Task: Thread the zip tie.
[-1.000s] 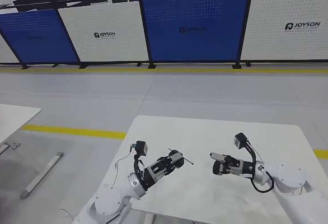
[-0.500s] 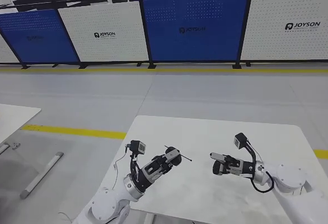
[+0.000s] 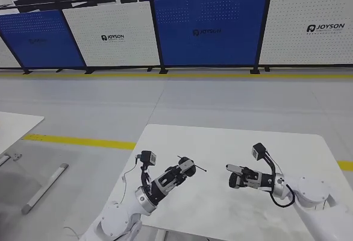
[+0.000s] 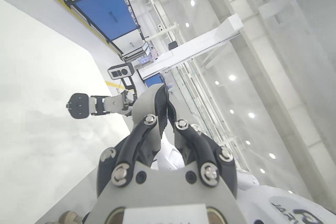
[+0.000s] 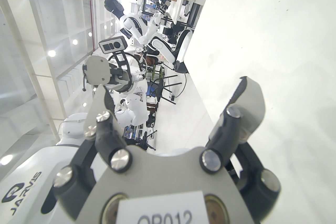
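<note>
Black zip tie (image 3: 202,170) pinched in closed left gripper (image 3: 188,165), tip poking toward 4 o'clock above white table (image 3: 224,138). Right gripper (image 3: 229,168) at 3 o'clock, fingers spread, empty. Advisable: hold left steady, pinch near tip to limit flex.

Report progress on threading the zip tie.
Done: the left gripper is shut on the thin black plastic zip tie. In hand: it holds the tie over the white table, facing the open, empty right gripper across a gap. Left: the tie looks straight, no loop, so threading is not yet done.
</note>
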`<move>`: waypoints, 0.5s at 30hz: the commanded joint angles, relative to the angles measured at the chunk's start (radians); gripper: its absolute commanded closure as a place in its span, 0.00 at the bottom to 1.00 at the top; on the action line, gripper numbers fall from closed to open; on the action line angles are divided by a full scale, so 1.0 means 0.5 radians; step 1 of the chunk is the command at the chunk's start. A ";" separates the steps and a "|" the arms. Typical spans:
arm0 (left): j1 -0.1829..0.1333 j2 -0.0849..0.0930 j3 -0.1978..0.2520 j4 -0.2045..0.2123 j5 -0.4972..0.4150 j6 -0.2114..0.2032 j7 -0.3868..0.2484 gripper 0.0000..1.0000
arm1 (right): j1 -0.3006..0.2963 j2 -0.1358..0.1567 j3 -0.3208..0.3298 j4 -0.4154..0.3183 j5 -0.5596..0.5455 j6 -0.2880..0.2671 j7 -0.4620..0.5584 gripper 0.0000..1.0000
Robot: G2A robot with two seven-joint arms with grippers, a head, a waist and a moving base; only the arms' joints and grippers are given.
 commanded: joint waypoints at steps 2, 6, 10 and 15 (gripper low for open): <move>-0.026 -0.002 0.043 0.033 0.115 0.045 0.026 1.00 | 0.000 0.000 0.000 0.000 0.000 0.000 0.000 0.00; -0.054 -0.004 0.079 0.093 0.183 0.065 0.026 1.00 | 0.000 0.000 0.000 0.000 0.000 0.000 0.000 0.00; -0.076 -0.003 0.104 0.147 0.266 0.100 0.025 1.00 | 0.000 0.000 0.000 0.000 0.000 0.000 0.000 0.00; -0.087 -0.005 0.137 0.172 0.173 0.132 -0.049 1.00 | 0.000 0.000 0.000 0.000 0.000 0.000 0.000 0.00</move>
